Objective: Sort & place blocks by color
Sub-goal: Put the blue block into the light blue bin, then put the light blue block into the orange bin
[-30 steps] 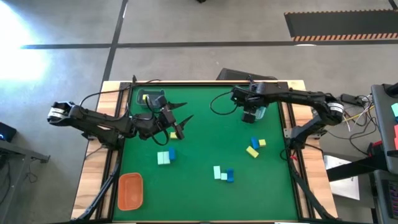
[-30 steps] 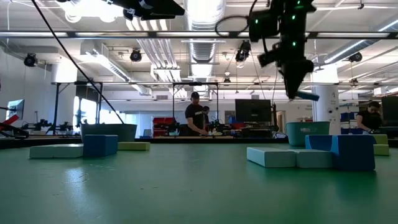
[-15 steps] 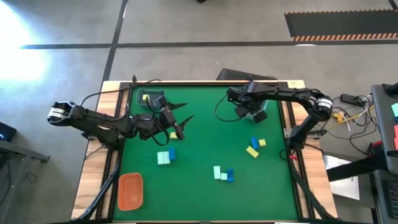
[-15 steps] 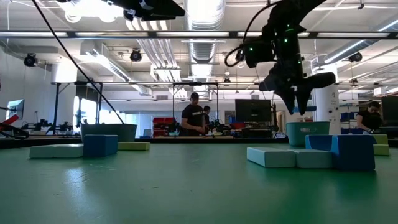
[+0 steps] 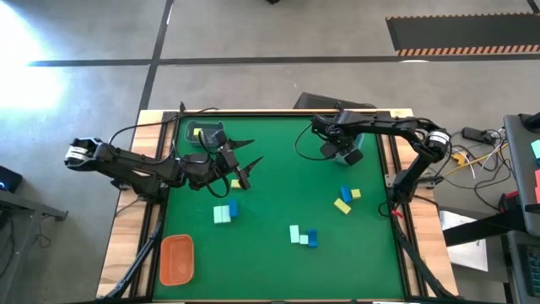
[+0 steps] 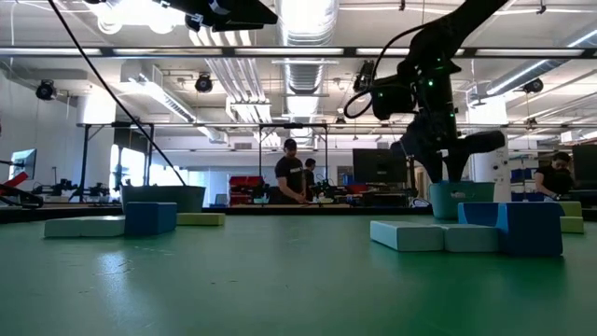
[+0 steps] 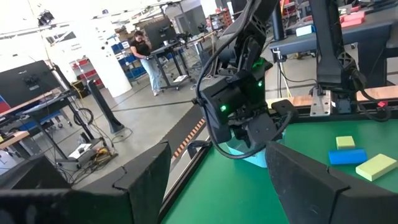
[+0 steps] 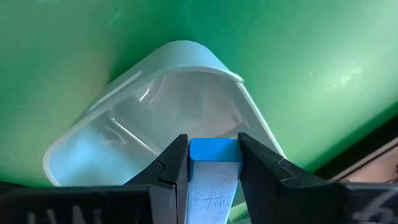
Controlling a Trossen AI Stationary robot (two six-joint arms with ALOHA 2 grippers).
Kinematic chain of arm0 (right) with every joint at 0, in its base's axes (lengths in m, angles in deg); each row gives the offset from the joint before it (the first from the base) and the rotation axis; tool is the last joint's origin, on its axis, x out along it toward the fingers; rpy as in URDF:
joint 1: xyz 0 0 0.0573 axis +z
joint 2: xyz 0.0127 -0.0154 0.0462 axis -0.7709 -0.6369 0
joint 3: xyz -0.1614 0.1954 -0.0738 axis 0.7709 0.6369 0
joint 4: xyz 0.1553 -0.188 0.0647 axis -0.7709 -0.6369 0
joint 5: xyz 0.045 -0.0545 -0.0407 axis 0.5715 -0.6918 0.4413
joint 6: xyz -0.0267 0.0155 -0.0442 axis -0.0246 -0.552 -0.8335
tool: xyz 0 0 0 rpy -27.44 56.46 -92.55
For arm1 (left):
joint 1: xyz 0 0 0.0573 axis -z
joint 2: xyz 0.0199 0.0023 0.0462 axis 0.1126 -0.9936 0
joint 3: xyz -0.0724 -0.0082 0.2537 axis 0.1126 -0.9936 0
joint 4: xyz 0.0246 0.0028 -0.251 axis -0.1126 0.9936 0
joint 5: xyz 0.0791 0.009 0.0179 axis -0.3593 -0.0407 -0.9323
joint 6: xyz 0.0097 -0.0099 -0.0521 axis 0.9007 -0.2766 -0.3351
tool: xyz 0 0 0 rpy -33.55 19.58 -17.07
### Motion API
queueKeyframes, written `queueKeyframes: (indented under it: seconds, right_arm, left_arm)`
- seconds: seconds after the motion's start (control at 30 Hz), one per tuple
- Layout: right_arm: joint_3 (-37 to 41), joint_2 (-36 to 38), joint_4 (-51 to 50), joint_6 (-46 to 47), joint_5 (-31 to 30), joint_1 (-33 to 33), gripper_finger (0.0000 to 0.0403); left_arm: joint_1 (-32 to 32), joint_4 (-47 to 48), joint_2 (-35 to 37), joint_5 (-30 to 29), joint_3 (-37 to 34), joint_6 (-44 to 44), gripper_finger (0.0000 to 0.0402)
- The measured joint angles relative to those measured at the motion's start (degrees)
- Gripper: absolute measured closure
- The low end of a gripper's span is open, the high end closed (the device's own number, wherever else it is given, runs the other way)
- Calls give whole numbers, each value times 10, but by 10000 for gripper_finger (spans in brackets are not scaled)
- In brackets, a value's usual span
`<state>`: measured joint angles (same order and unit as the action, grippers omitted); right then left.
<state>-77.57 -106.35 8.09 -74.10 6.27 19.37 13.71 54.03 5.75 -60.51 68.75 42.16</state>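
Note:
My right gripper (image 8: 213, 144) is shut on a blue block (image 8: 213, 163) and hangs just above a pale grey-blue tray (image 8: 155, 124) near the table's far right corner (image 5: 354, 154). My left gripper (image 5: 245, 165) waits open at mid-left, fingers pointing right, with a yellow block (image 5: 234, 183) beside it. A second grey-blue tray (image 5: 202, 135) behind it holds a yellow-green block. Loose blocks lie flat on the mat: a mint and blue pair (image 5: 224, 212), another mint and blue group (image 5: 302, 236), and a blue and yellow group (image 5: 346, 198). My right gripper pinches the blue block between its two fingers, which lie along its long sides; the block's end face (image 8: 213, 152) shows between the fingertips. The fingers point down from above. The block is lifted clear, over the tray's open inside.
An orange tray (image 5: 177, 257) sits at the near left corner. Wooden rails (image 5: 143, 245) border the green mat. The mat's middle is bare (image 5: 287, 181). People stand at benches in the room beyond (image 6: 291, 177).
My right gripper has come down toward the grey-blue tray, carrying the blue block, and has shifted slightly toward the far edge while turning at the wrist. It stays shut on the block.

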Motion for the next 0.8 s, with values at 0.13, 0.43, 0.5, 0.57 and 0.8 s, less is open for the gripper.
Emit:
queueKeyframes:
  seconds: [0.13, 0.43, 0.5, 0.57, 0.8]
  right_arm:
    - [9, 0, 2, 10, -6, 0, 309]
    - [10, 0, 7, 62, -15, 0, 185]
    - [10, 2, 6, 67, -32, 0, 175]
    - [7, 6, 2, 79, -49, 1, 171]
    - [-38, 24, -67, 242, -91, 36, 185]
  left_arm:
    - [0, 0, 0, 0, 0, 0, 156]
    - [0, 0, 0, 0, 0, 0, 156]
    - [0, 0, 0, 0, 0, 0, 156]
    - [0, 0, 0, 0, 0, 0, 156]
    - [0, 3, 0, 0, 0, 0, 156]
